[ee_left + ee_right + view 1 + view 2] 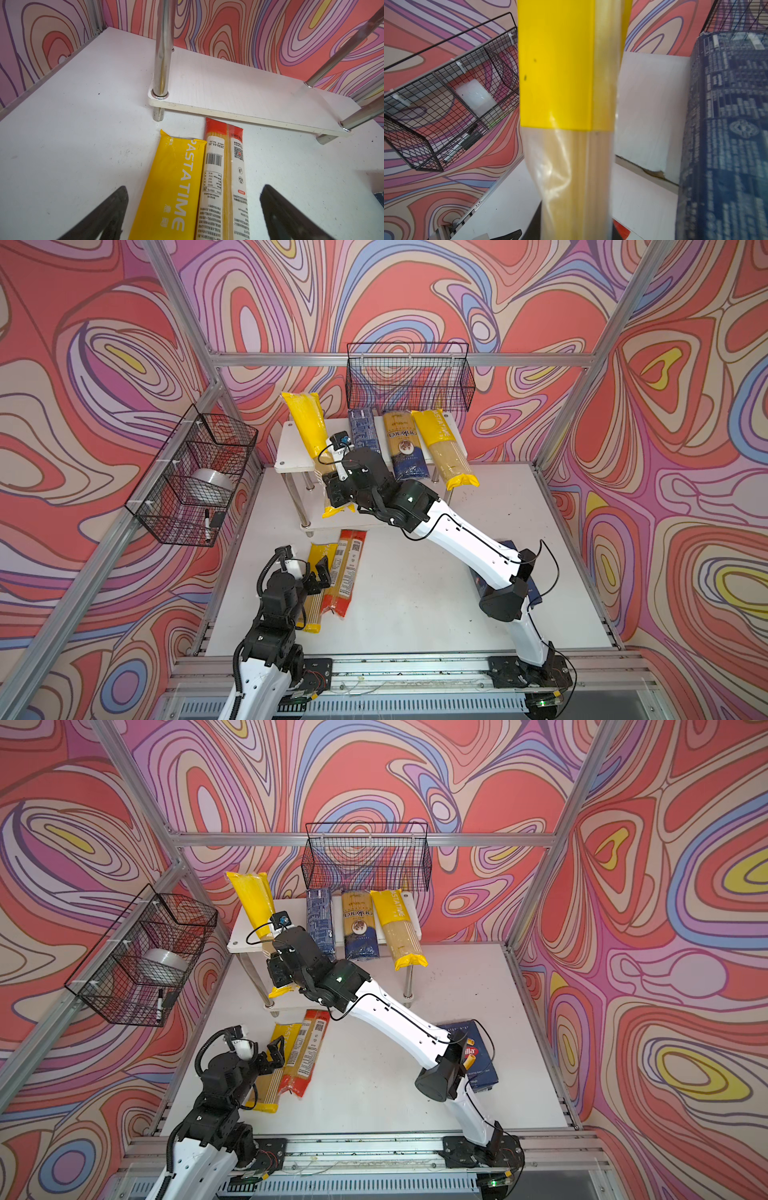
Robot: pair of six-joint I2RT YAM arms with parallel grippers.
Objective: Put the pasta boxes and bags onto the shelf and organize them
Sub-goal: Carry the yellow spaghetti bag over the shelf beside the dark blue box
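My right gripper (pixel 333 492) is shut on a yellow-and-clear spaghetti bag (pixel 306 423), holding it tilted over the left part of the white shelf's (pixel 291 450) top tier. In the right wrist view this bag (pixel 556 72) fills the middle. The top tier also carries a narrow dark blue bag (pixel 365 428), the blue-and-gold ankara bag (pixel 405 448) and another yellow bag (pixel 446 448). My left gripper (pixel 194 187) is open, just above a yellow bag (pixel 172 176) and a red-ended bag (pixel 224 166) lying side by side on the table. The Barilla box (pixel 478 1052) lies under my right arm.
A black wire basket (pixel 191 477) on the left wall holds a tape roll (pixel 210 485) and a marker (pixel 206 524). Another wire basket (pixel 409 377) hangs behind and above the shelf. The shelf's lower tier (pixel 239 89) is bare. Chrome legs (pixel 163 62) stand at its corners.
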